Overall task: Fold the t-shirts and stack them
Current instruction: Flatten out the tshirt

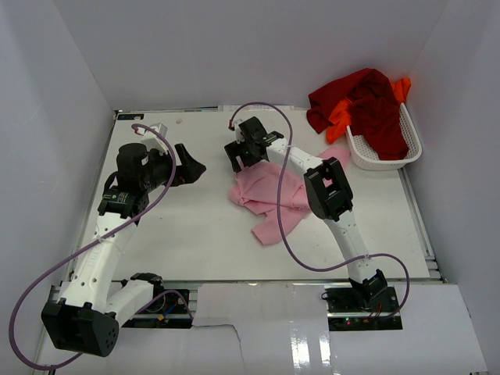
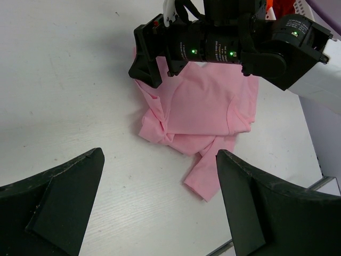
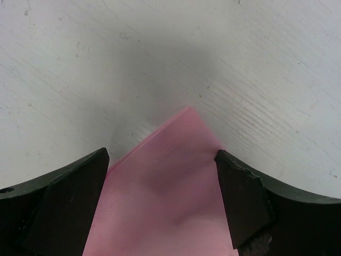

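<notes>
The light pink t-shirt [image 1: 273, 195] lies crumpled in the middle of the table; it also shows in the left wrist view [image 2: 208, 106]. My right gripper [image 1: 238, 158] is open, low over the shirt's far left corner. In the right wrist view that pink corner [image 3: 165, 197] lies between the two spread fingers of the gripper [image 3: 161, 157]. My left gripper [image 1: 191, 166] is open and empty, held above bare table left of the shirt [image 2: 160, 208]. The dark red t-shirt [image 1: 375, 109] and the bright orange t-shirt [image 1: 340, 117] hang bunched over the basket.
A white mesh basket [image 1: 367, 156] stands at the back right, by the right wall. White walls close in the table on the left, back and right. The right arm [image 1: 328, 191] reaches across the pink shirt.
</notes>
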Controlling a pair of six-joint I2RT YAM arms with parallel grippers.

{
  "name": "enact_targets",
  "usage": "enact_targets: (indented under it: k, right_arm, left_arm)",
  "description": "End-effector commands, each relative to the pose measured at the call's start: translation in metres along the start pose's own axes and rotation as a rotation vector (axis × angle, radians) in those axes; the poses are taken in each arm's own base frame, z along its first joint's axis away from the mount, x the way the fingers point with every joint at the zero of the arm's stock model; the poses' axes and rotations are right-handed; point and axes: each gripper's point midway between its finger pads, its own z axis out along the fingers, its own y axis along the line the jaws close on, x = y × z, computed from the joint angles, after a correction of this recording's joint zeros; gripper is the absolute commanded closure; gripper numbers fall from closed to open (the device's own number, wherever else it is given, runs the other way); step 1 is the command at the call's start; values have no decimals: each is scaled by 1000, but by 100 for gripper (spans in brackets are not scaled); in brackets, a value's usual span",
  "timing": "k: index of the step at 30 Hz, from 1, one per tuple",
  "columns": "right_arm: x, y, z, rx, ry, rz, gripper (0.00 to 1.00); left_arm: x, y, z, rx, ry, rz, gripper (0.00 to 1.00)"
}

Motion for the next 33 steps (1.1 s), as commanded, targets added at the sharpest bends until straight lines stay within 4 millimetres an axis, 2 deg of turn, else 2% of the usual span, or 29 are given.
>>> enact_targets:
  k: [1,16,23,28,29,31,33]
  right_arm:
    - [-12,2,-1,-29,-47,21,12]
    - [-4,-15,8,-22,-50,127,18]
    - [8,-25,16,10,-23,144,27]
    - [24,-32,23,41,10,134,28]
    - [26,-34,23,52,16,129,32]
    - [31,-35,24,59,28,124,34]
    - [33,-39,24,77,31,120,47]
  left_arm:
    - [-3,0,-4,-6,-16,11,3]
    - [-4,0,-2,-4,-11,10,3]
    - [-5,-1,-3,-3,-12,14,3]
    - [-7,-1,-3,-3,-14,15,3]
    - [-7,-2,-3,-2,-13,15,3]
    - [-6,-1,-3,-3,-12,13,3]
    - [-5,0,-2,-5,-10,11,3]
